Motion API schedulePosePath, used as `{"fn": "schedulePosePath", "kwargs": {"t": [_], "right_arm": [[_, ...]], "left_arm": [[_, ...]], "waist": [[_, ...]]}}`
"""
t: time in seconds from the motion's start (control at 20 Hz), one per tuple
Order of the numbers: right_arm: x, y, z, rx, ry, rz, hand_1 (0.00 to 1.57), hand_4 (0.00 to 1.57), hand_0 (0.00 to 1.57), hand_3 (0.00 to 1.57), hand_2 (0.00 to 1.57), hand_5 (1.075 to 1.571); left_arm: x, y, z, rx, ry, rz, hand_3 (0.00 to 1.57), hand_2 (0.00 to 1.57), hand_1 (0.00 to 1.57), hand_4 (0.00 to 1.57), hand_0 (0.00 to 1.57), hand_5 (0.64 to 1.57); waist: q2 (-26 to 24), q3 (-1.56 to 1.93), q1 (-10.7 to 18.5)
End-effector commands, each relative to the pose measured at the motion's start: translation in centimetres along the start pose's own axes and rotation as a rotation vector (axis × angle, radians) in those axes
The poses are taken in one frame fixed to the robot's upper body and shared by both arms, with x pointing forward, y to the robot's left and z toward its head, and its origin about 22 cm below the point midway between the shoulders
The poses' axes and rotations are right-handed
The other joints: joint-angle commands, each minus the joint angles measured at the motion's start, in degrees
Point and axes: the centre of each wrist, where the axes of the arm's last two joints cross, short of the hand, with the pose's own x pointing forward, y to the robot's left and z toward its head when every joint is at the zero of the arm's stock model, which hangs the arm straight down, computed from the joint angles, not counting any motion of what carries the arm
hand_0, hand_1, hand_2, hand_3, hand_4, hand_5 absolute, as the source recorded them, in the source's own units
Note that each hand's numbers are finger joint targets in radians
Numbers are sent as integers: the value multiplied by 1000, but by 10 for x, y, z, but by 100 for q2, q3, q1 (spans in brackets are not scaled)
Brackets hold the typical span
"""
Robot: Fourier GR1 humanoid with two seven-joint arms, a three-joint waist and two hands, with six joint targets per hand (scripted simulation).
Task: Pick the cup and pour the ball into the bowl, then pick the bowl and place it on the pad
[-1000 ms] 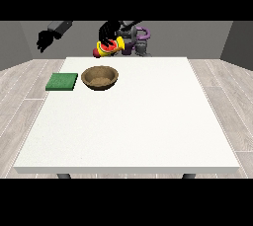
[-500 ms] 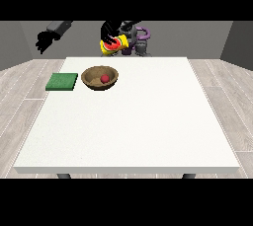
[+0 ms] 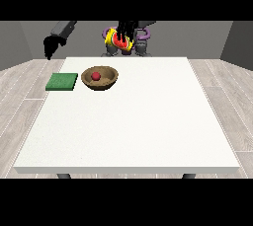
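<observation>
the red ball [image 3: 96, 76] lies in the wooden bowl [image 3: 100, 78], which stands on the white table [image 3: 133, 121] just right of the green pad [image 3: 62, 81], not touching it. the hand at the view's right [image 3: 124, 28] is curled round the tilted cup [image 3: 119, 39] above the far edge. the hand at the view's left [image 3: 51, 46] hangs off the table, holding nothing; its fingers cannot be made out.

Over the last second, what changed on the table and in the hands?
The red ball left the cup and now lies in the bowl. The hand at the view's right still holds the cup, lifted higher. Bowl and green pad stayed put; the other hand shifted slightly.
</observation>
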Motion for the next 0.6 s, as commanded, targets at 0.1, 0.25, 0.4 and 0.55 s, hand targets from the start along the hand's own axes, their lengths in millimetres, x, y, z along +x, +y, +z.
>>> {"fn": "schedulePosePath", "kwargs": {"t": [0.1,0.25,0.4,0.55], "right_arm": [[4,50,-29,33,20,-52,0,732,0,0,137,1560],[4,68,-38,-2,52,-72,0,715,0,0,0,1568],[-8,65,-29,-60,148,-74,0,663,0,0,0,1570],[-6,92,-34,10,96,-101,0,571,0,0,0,1571]], "left_arm": [[-15,28,8,202,196,545,1571,1571,1405,1004,1405,1532],[-24,36,17,288,202,758,1564,1571,1313,940,1313,1551],[-41,9,49,250,202,868,1452,1571,1204,932,1204,1553],[-64,0,56,193,273,1054,0,0,0,621,0,1568]], "waist": [[414,-7,-117],[723,-8,123],[447,4,402],[807,-2,57]]}}
